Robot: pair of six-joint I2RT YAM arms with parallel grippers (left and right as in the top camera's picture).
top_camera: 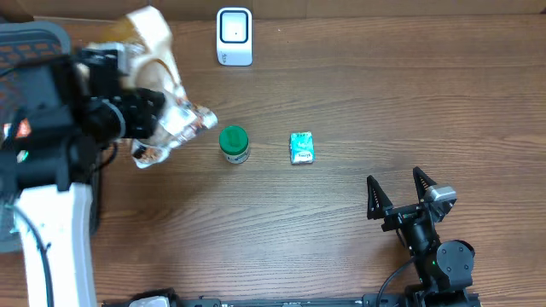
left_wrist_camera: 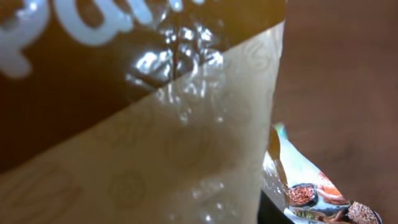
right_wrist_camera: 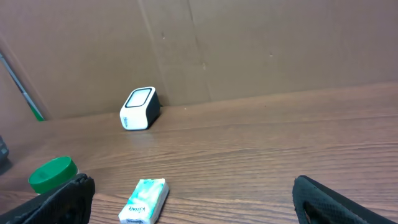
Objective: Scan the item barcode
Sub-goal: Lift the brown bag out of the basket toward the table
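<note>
On the left side of the wooden table (top_camera: 341, 85), the left claw (top_camera: 158, 115) is clenched on a crinkly snack bag (top_camera: 166, 77). The bag is up off the table. It is tan and brown, and its low end is shiny and printed with food pictures. From above, the bag's top end points toward the back edge of the table. Its shiny end points toward the middle.

The left wrist camera is so close that the bag fills almost all of its picture. You can see big white letters on the brown part and a tan part below. A bit of one of the claw's own fingers shows there at the bottom edge.

The white scanner (top_camera: 235, 36) stands at the back of the table, near the cardboard wall (right_wrist_camera: 249, 43). It is to the right of the bag's top end and does not touch the bag.

A small jar with a green lid (top_camera: 234, 143) stands just beside the shiny end of the bag. A little blue-green tissue pack (top_camera: 301, 147) lies flat near the jar, on its right.

The right claw (top_camera: 395, 183) is low on the right side, well apart from all the things. Its two black fingers are spread wide, with nothing between them.
</note>
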